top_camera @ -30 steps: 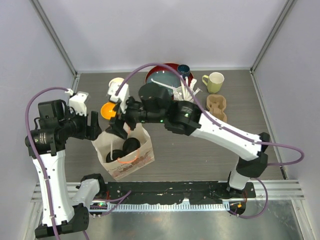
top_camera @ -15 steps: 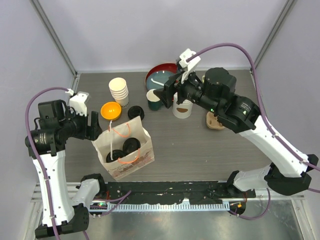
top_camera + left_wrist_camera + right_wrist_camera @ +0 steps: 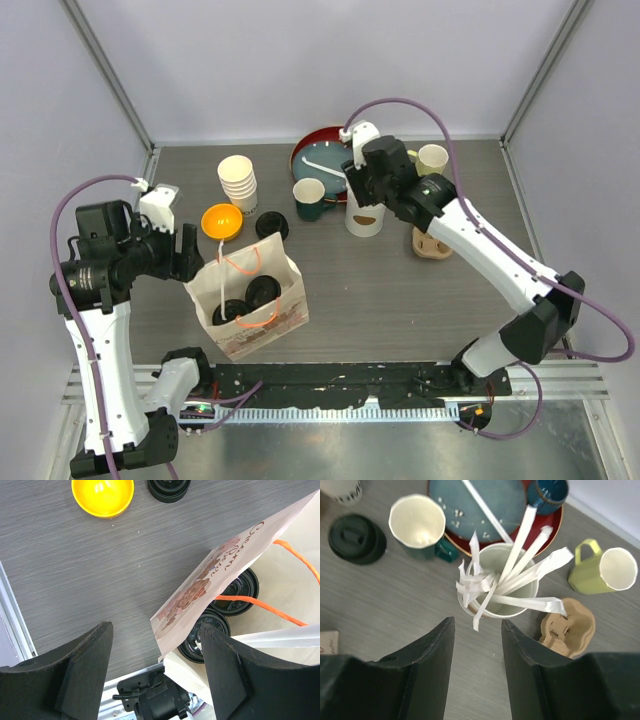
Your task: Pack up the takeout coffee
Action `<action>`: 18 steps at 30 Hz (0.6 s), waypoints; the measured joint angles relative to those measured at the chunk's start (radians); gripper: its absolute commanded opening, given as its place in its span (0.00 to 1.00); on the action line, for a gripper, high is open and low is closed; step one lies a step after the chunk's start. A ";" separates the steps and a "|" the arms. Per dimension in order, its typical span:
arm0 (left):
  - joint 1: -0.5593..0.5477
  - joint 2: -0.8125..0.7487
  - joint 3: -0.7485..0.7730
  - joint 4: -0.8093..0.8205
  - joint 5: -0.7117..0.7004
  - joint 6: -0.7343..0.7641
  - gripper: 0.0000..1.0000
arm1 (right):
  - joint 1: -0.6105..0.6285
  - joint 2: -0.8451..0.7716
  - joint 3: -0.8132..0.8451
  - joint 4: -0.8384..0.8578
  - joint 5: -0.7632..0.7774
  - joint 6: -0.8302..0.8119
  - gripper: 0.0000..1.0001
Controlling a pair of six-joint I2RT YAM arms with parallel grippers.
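Both takeout coffee cups stand inside the brown paper bag (image 3: 268, 325), showing their black lids (image 3: 263, 292) (image 3: 233, 311). The left wrist view looks down on the same lids (image 3: 239, 587) (image 3: 207, 632) behind the bag's printed side (image 3: 210, 575). My left gripper (image 3: 193, 262) (image 3: 157, 630) is wide open beside the bag's left rim, with the rim's corner lying between its fingers. My right gripper (image 3: 352, 192) (image 3: 478, 625) hangs at the back of the table over a white cup of wrapped straws (image 3: 497, 587). Its jaws are partly apart and hold nothing.
A loose black lid (image 3: 270, 226), orange bowl (image 3: 220, 221) and stack of paper cups (image 3: 237, 180) lie behind the bag. A teal mug (image 3: 417, 522), red plate (image 3: 325, 158), yellow-green mug (image 3: 602, 570) and cardboard carrier (image 3: 567, 627) surround the straw cup.
My right arm has moved away from the bag and swung to the back right, over the straw cup, and its jaws have narrowed. The left arm and the bag have not moved.
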 measured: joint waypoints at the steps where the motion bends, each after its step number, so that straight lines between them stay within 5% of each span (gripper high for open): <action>1: 0.000 0.000 0.000 0.000 0.000 0.002 0.74 | 0.000 0.017 -0.007 -0.011 -0.004 -0.007 0.52; 6: 0.000 0.000 -0.002 0.000 0.000 0.003 0.74 | -0.002 0.058 -0.032 -0.045 -0.034 -0.037 0.56; 18: 0.000 0.000 -0.006 0.000 0.000 0.004 0.74 | -0.056 0.155 -0.032 -0.044 -0.046 -0.066 0.40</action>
